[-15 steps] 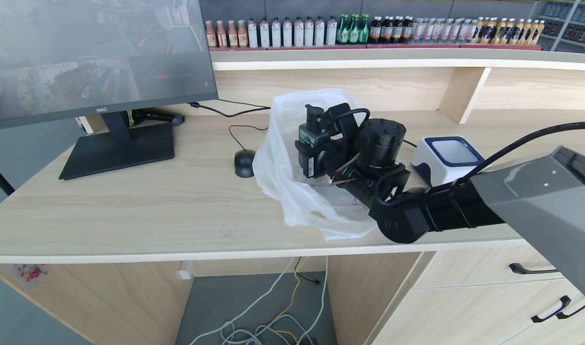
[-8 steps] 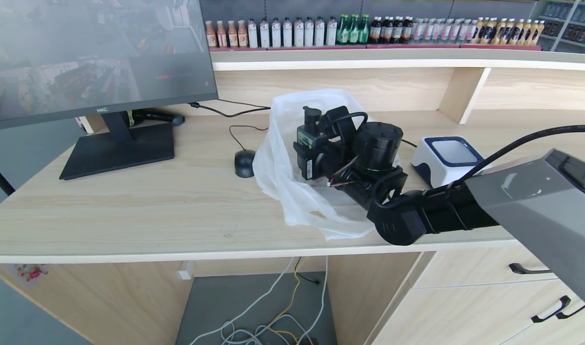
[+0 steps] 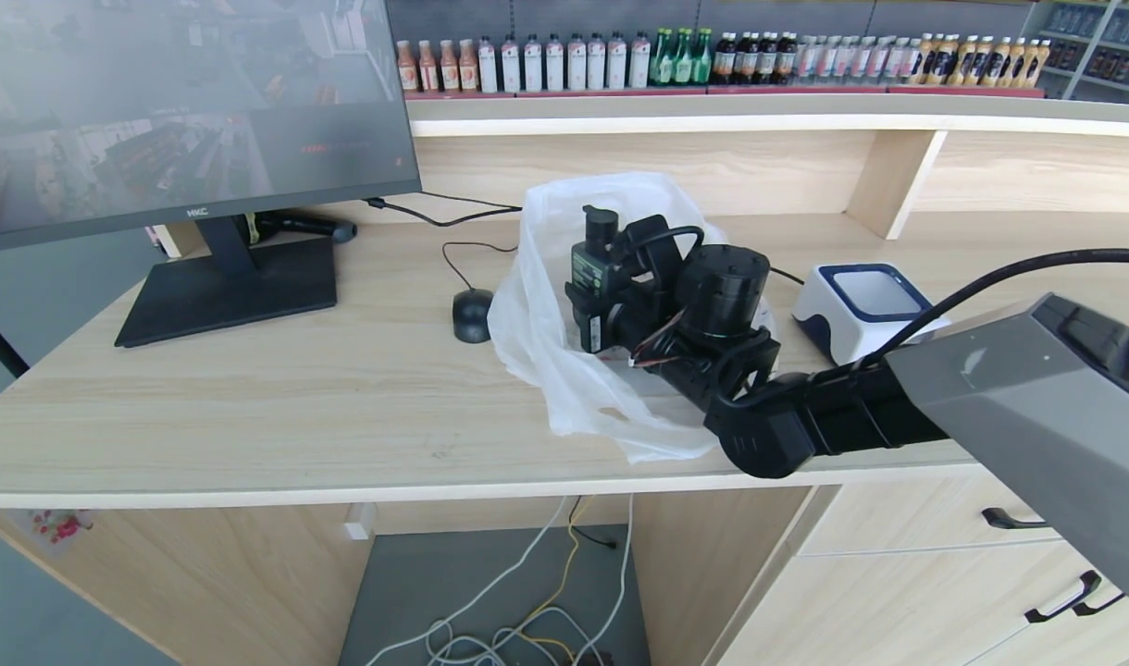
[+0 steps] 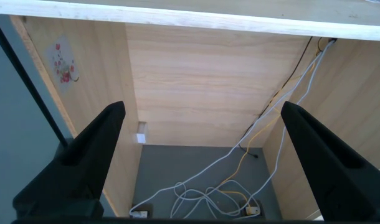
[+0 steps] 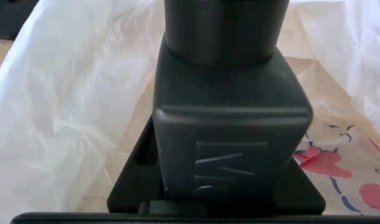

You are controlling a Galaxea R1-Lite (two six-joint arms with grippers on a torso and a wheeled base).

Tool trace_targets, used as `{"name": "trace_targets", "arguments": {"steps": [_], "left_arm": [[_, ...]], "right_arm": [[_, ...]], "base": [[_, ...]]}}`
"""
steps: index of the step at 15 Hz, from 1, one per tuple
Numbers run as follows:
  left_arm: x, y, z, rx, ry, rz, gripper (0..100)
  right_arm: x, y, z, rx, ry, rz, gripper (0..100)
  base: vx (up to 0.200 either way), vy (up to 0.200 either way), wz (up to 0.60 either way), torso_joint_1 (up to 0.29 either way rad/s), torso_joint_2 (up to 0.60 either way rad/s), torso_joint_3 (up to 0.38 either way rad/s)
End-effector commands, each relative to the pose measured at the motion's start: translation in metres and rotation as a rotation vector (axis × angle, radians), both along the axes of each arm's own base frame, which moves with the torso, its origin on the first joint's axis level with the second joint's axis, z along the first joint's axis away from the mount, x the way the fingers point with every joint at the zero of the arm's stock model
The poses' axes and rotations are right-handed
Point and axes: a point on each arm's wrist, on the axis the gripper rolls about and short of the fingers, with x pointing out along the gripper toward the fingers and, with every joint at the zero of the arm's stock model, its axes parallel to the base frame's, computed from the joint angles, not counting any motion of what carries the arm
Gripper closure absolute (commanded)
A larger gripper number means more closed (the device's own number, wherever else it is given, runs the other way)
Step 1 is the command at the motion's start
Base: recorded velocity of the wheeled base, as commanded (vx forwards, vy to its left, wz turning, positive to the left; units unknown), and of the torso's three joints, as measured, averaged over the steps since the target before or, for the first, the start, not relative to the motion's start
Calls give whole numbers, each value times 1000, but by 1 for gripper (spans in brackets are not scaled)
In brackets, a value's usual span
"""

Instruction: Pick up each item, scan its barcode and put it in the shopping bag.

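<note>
Shopping bag (image 3: 546, 314): thin white see-through plastic, crumpled and slumped on the desk (image 3: 250, 407), right of centre. Its long axis runs from the far side of the desk toward the near edge, with the loose near end lying flat close to that edge. Mouth faces upward, far rim standing highest.

Inside the bag, in the right wrist view, a pale packet (image 5: 339, 168) with red and blue print lies on the bottom; its shape and which way it points cannot be made out.

Right claw (image 3: 606, 324): down inside the bag's mouth, plastic on all sides. The fingers are partly open, most likely closed on something.

Left claw (image 4: 202, 155): fingers spread wide with nothing between them, held at about the height of the desk top, in front of its edge, facing the wooden kneehole and the tangle of cables (image 4: 209, 193) on the floor.

Around the bag: white scanner (image 3: 861, 310) with a dark blue rim just beside it on the right; black mouse (image 3: 472, 314) near it on the left; monitor (image 3: 176, 102) farther left. Rows of bottles (image 3: 713, 60) on the shelf behind.
</note>
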Motion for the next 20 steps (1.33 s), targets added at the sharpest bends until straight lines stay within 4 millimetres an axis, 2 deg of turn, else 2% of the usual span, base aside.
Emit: {"name": "trace_targets", "arguments": {"steps": [1,6,7,15,20], "left_arm": [[0,0,0,0,-1,0,0],[0,0,0,0,-1,0,0],[0,0,0,0,-1,0,0],[0,0,0,0,-1,-1,0],[0,0,0,0,-1,-1,0]], "right_arm": [[1,1,-3,-2,4,0,100],[-1,1,-5,-5,9,2,100],[-1,0,-7,-7,11,2,0],[-4,-2,1,33,-40,2,0],[-16,-10,34,70,-96,2,0]], "base": [[0,0,0,0,0,0],[0,0,0,0,0,0],[0,0,0,0,0,0],[0,0,0,0,0,0],[0,0,0,0,0,0]]}}
